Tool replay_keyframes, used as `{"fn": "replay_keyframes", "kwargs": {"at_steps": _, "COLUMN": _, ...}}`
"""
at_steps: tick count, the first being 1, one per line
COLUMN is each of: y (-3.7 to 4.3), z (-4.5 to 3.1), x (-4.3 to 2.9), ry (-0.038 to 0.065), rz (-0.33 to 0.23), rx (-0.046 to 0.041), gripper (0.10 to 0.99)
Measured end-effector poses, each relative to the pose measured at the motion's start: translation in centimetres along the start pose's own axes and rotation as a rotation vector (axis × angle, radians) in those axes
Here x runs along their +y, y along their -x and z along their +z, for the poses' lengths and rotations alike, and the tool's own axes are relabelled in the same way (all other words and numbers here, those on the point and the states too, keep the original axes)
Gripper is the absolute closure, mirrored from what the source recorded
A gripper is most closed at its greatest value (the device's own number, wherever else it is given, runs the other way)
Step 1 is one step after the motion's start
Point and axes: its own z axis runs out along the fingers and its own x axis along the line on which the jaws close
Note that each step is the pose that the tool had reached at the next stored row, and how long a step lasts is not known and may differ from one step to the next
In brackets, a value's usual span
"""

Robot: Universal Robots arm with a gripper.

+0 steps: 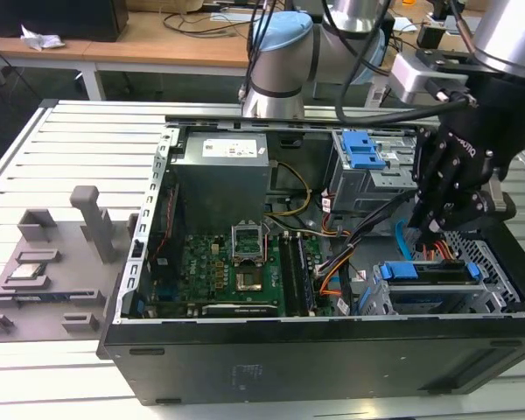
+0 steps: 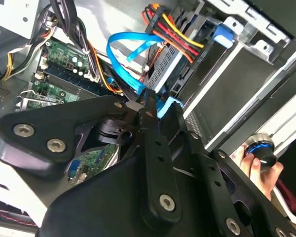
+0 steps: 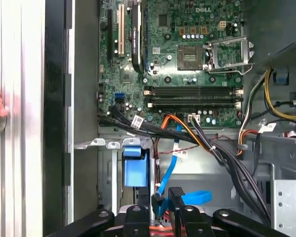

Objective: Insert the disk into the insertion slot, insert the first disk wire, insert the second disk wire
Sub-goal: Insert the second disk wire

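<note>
Gripper (image 3: 160, 199) apparently on disk wire (image 3: 166, 170)

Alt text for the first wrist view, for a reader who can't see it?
The gripper holds a blue data cable by its plug between its jaws, beside the blue-framed disk seated in the insertion slot. Beyond lie the motherboard and a black cable bundle.

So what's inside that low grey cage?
The disk, in its blue carrier. In the exterior view the end effector, shut on a blue wire, is just beyond its far edge.

silver arm (image 1: 269, 98) (blue caps (image 1: 281, 37)), black claw (image 1: 427, 231)
</note>
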Motion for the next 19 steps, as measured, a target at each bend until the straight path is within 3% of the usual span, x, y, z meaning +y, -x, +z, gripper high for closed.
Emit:
{"fn": "replay_keyframes", "kwargs": {"at_steps": 8, "y": 0.00, "z": 0.06, "x": 0.03, "ry": 0.000, "rz": -0.003, "rx": 0.0011, "gripper": 0.784}}
{"fn": "replay_keyframes", "kwargs": {"at_steps": 9, "y": 0.01, "z": 0.06, "x": 0.03, "ry": 0.000, "rz": -0.003, "rx": 0.0011, "gripper": 0.800}}
{"fn": "replay_keyframes", "kwargs": {"at_steps": 11, "y": 0.01, "z": 0.06, "x": 0.03, "ry": 0.000, "rz": -0.003, "rx": 0.0012, "gripper": 0.925}}
{"fn": "replay_keyframes", "kwargs": {"at_steps": 15, "y": 0.00, "z": 0.06, "x": 0.03, "ry": 0.000, "rz": -0.003, "rx": 0.0016, "gripper": 0.925}}
{"fn": "replay_keyframes", "kwargs": {"at_steps": 19, "y": -0.53, "z": 0.12, "x": 0.02, "ry": 0.000, "rz": -0.003, "rx": 0.0016, "gripper": 0.925}}
